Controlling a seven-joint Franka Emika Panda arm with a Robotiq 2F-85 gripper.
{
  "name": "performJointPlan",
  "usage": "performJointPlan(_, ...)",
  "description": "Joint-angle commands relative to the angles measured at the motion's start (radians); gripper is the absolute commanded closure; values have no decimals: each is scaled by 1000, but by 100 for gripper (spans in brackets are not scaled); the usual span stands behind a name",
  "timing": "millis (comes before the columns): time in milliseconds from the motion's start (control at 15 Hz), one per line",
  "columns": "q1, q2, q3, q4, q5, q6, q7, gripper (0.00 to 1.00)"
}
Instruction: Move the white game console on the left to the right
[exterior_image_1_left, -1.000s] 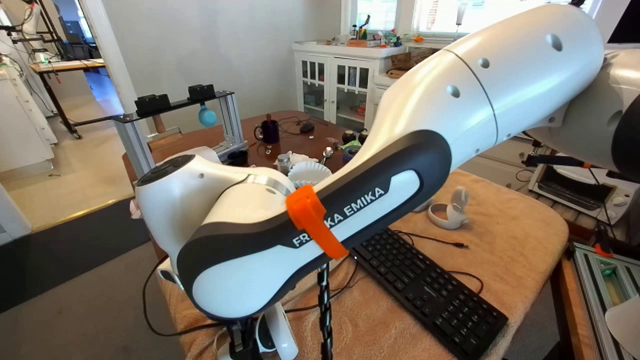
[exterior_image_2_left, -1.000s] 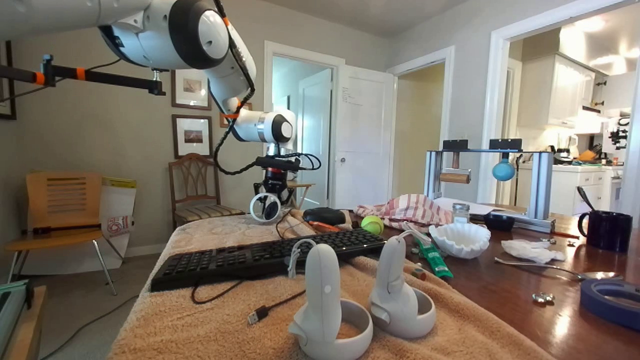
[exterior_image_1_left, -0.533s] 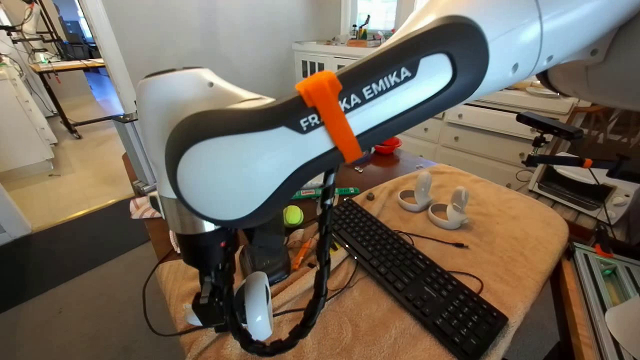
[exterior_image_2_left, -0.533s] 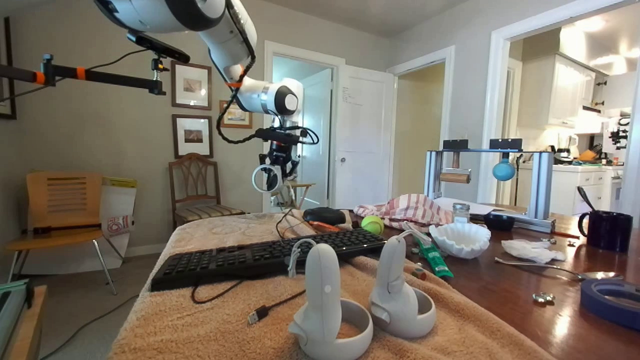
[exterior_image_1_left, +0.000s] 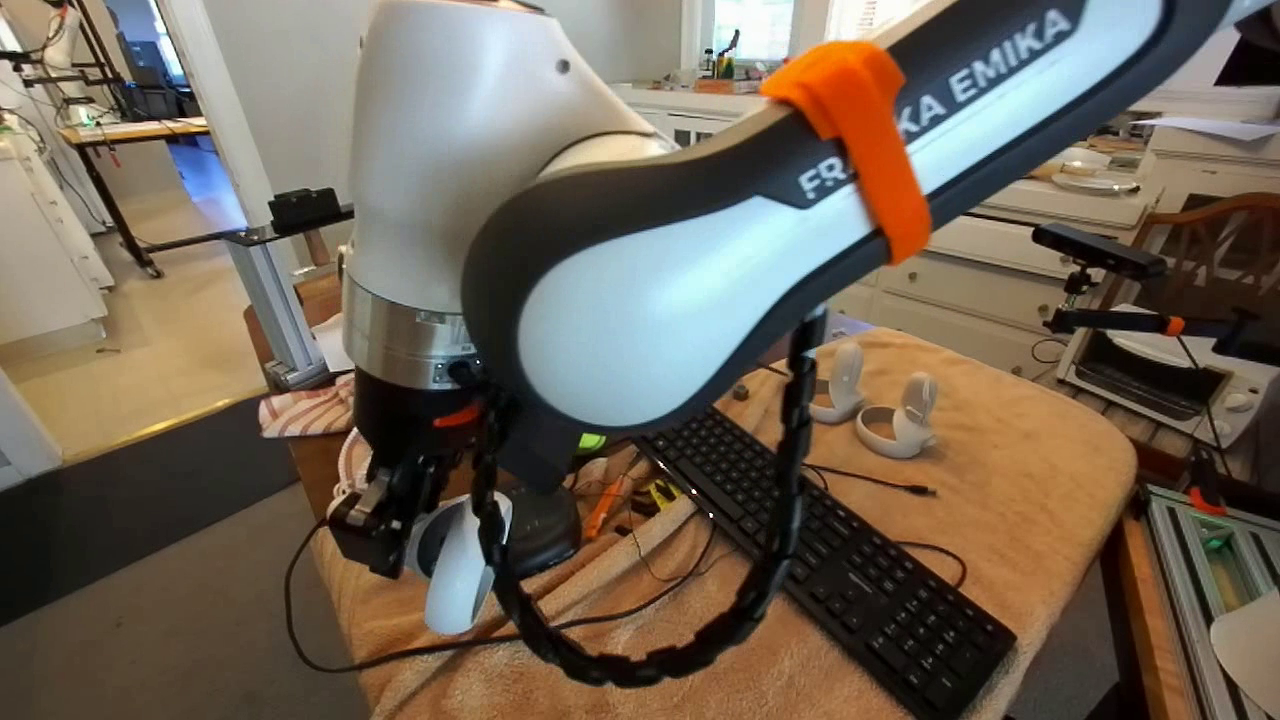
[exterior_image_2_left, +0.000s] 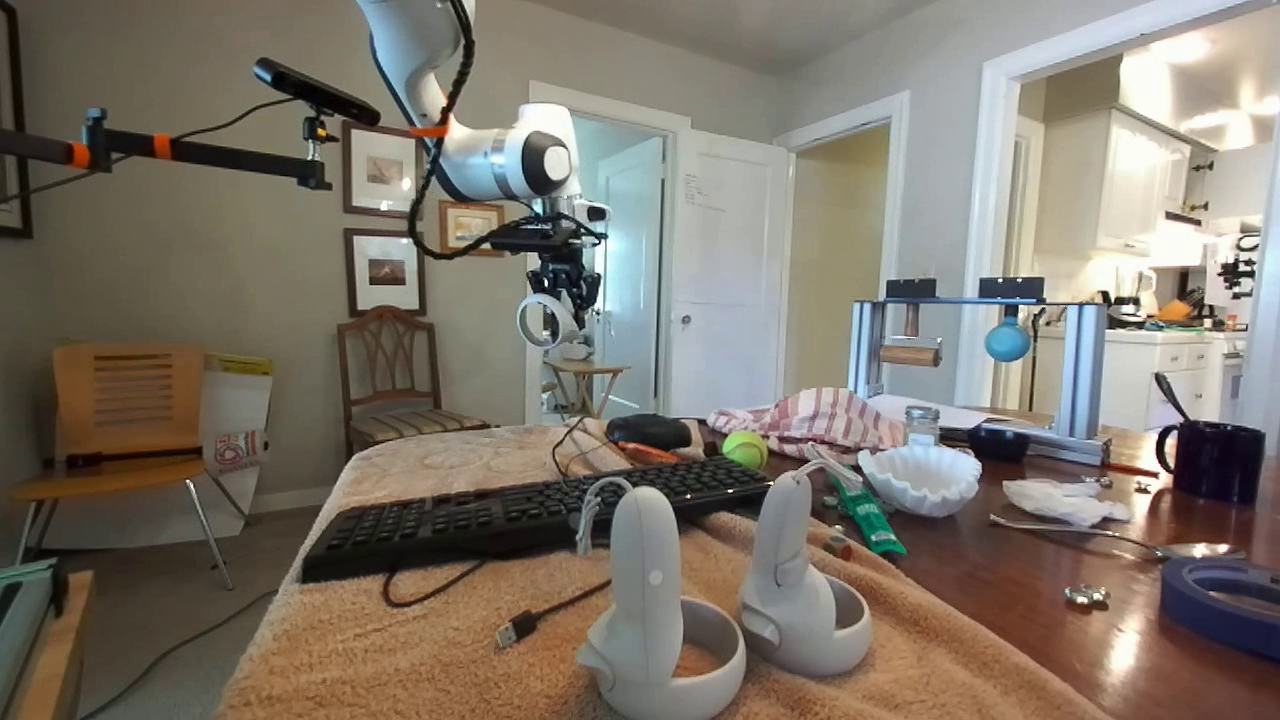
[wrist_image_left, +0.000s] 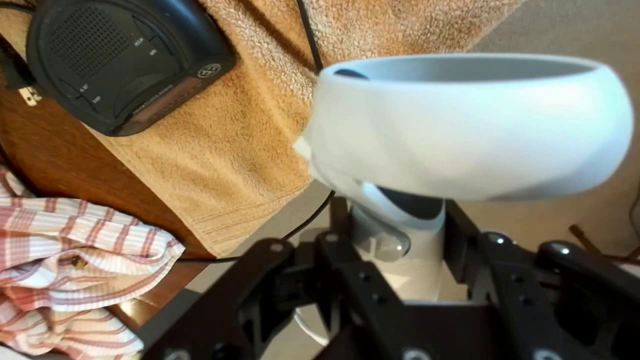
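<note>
Wrist view | towel (wrist_image_left: 240, 150) over tabletop (wrist_image_left: 55, 145) | grey floor (wrist_image_left: 590, 35) | pincer (wrist_image_left: 398, 225) grips ring controller (wrist_image_left: 465, 130)

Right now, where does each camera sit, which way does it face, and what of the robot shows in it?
Wrist view: on the wrist, facing down past the held white ring controller, black device at upper left; the gripper shows.
In an exterior view: raised, close to the arm, facing down across the towel; arm and gripper show.
In an exterior view: low, close to a ring controller, facing the white door; arm and gripper show beyond the keyboard.
Both exterior views share the keyboard, towel and held controller.
</note>
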Motion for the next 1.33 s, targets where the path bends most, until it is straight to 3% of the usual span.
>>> performJointPlan(0,145,-172,-134,-244,-102,149,267,79)
performJointPlan(267,409,-309,-422,-442,-274,201,547,79)
performJointPlan(533,697,-419,-723,-553,-526,47,832,79)
performJointPlan(667,803,-476,-807,-591,-646,-83,974,79)
performJointPlan(1000,911,-676,-777,-742,-870,-531,1318,79)
performJointPlan(1067,679,-563,-587,-649,-789,-428,1197,79)
performJointPlan(1133,650,-583,-539,-671,-794,-454,1215,54)
performJointPlan(1267,534,-583,-424,-664,-794,-451,1210,54)
